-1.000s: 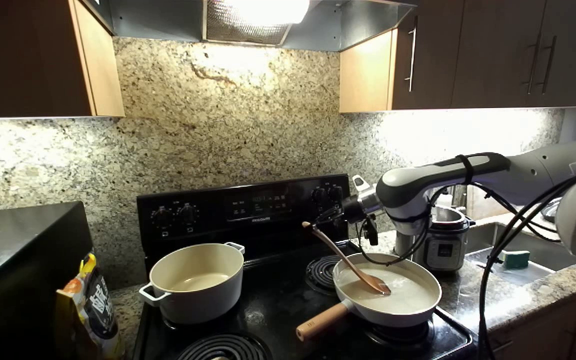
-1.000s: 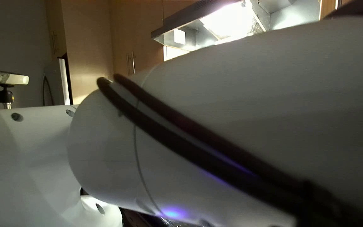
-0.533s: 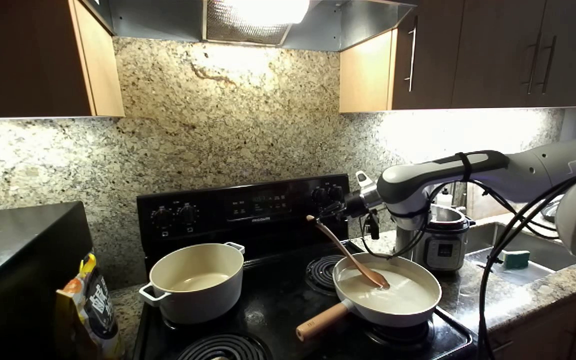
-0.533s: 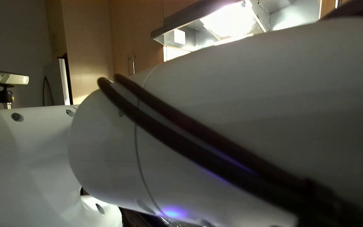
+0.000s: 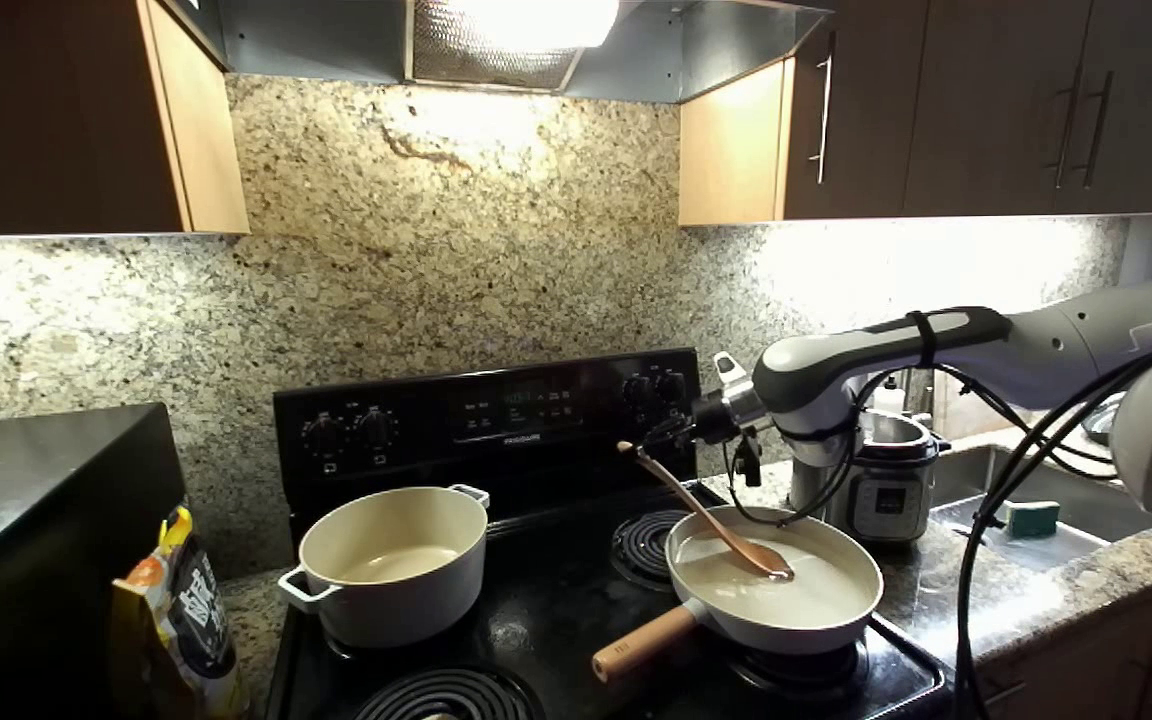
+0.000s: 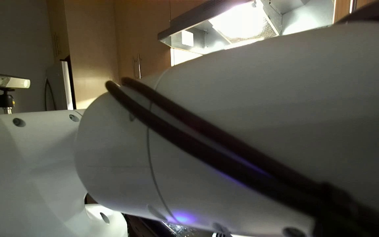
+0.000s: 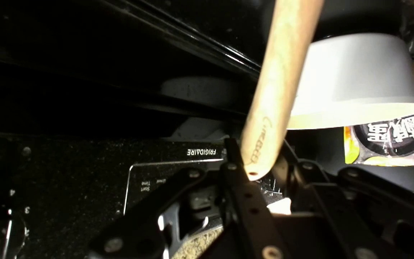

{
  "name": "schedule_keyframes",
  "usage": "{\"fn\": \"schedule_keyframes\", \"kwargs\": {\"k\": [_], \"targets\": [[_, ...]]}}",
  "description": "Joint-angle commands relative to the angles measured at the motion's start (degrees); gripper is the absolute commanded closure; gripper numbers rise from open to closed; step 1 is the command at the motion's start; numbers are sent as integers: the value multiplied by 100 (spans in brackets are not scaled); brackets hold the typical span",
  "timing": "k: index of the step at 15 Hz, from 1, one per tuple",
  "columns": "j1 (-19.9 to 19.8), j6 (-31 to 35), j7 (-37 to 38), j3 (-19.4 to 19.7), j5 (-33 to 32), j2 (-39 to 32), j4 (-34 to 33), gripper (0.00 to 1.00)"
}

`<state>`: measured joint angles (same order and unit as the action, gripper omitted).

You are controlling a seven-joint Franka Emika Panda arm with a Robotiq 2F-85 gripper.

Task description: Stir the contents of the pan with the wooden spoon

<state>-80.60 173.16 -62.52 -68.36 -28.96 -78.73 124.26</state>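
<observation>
Risks, left to right in an exterior view: pan handle, below the jaws, may swing; cause, stirring pressure on the wall of the pan. Wooden spoon, held only near its end, may twist or slip; cause, drag from the contents on its bowl. Cable loop, below and right of the jaws, may dip into the pan; cause, too low a pass. Positions, same order: the jaws are clamped on the spoon's handle end, which shows between them in the wrist view; the rest of the handle slopes down and right from them; the bowl, farthest off, meets the surface of the contents, depth unclear; the pan lies below and right.
</observation>
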Motion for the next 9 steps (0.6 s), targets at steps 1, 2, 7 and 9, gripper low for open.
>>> {"fn": "schedule_keyframes", "kwargs": {"k": [1, 2, 7, 9], "targets": [[300, -130, -62, 169, 378, 19, -268, 90], [386, -149, -53, 223, 443, 13, -341, 90], [879, -122, 16, 477, 657, 96, -678, 90], [978, -141, 4, 512, 718, 79, -761, 90]]}}
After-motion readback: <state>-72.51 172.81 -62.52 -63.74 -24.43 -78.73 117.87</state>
